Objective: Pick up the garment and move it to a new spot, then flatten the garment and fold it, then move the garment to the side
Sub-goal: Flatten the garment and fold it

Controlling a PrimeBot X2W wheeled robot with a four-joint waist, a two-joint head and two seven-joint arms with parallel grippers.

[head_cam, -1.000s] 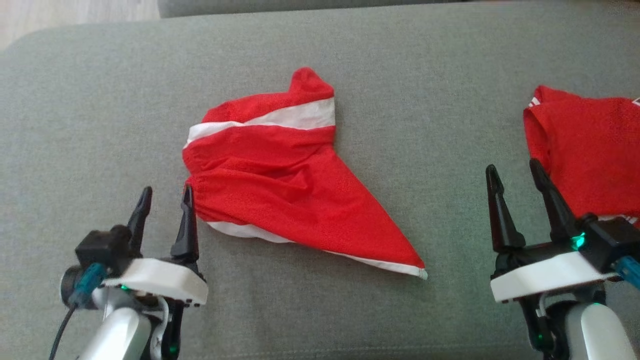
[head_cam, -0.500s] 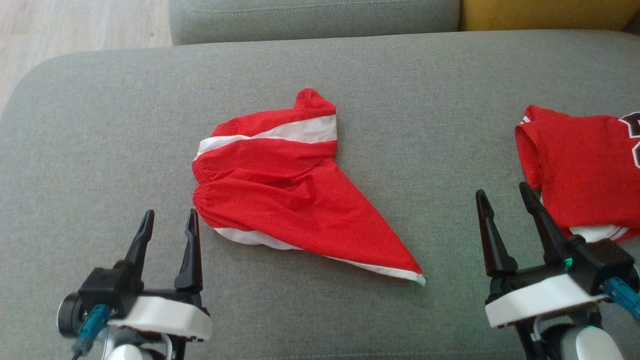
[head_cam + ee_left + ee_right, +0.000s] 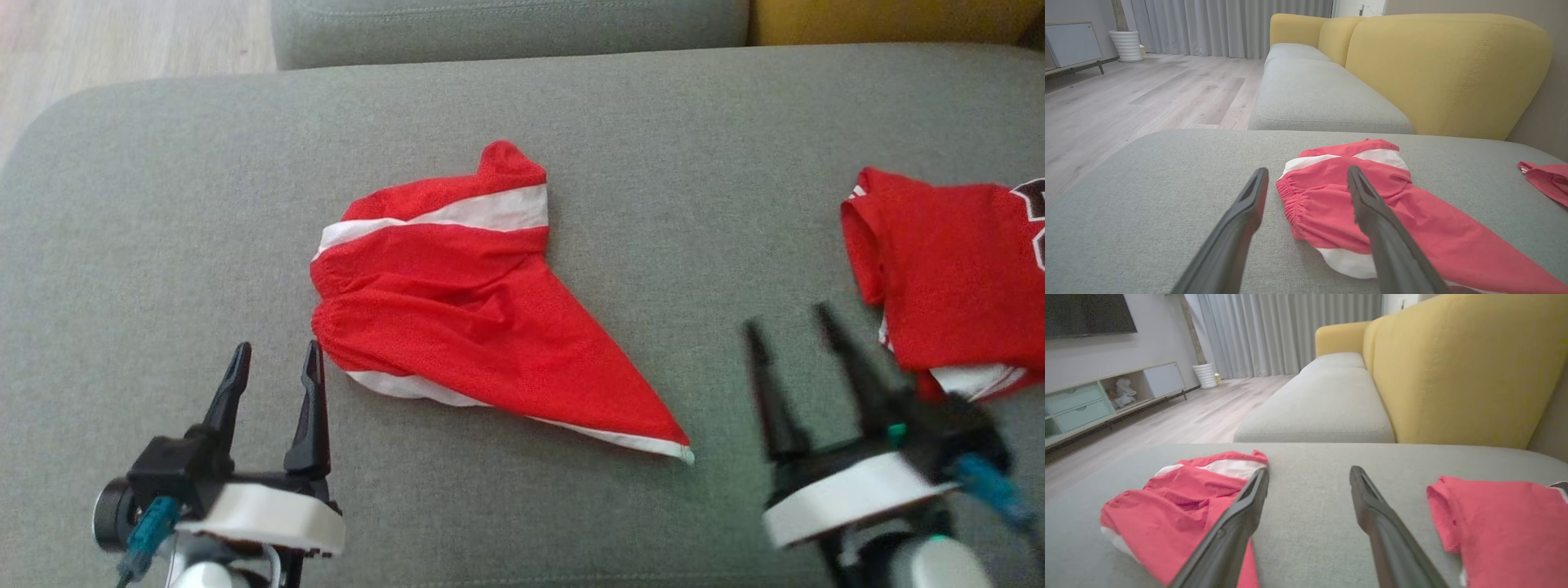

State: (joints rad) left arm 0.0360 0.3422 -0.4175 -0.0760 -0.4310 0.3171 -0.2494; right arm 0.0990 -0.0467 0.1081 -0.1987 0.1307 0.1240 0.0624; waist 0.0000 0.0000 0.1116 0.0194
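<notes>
The garment [image 3: 457, 327] is a pair of red shorts with white bands, lying crumpled mid-cushion with one corner stretched toward the lower right. In the head view my left gripper [image 3: 277, 351] hovers open just off its lower-left edge, touching nothing. My right gripper [image 3: 786, 320], blurred by motion, is open over bare cushion to the garment's right. The left wrist view has the garment [image 3: 1331, 196] just beyond the open left gripper [image 3: 1306, 170]. In the right wrist view the garment [image 3: 1180, 502] lies left of the open right gripper [image 3: 1309, 470].
A second red piece, a jersey [image 3: 947, 269], lies at the right of the grey sofa cushion [image 3: 122, 245], close beside my right gripper; it also shows as the jersey [image 3: 1506, 522]. The yellow backrest [image 3: 1445, 73] rises behind. Wooden floor [image 3: 122, 41] lies past the cushion's rounded far-left corner.
The head camera has tilted up, showing more of the sofa's far side. My right gripper has moved left, away from the jersey. The garment lies as before.
</notes>
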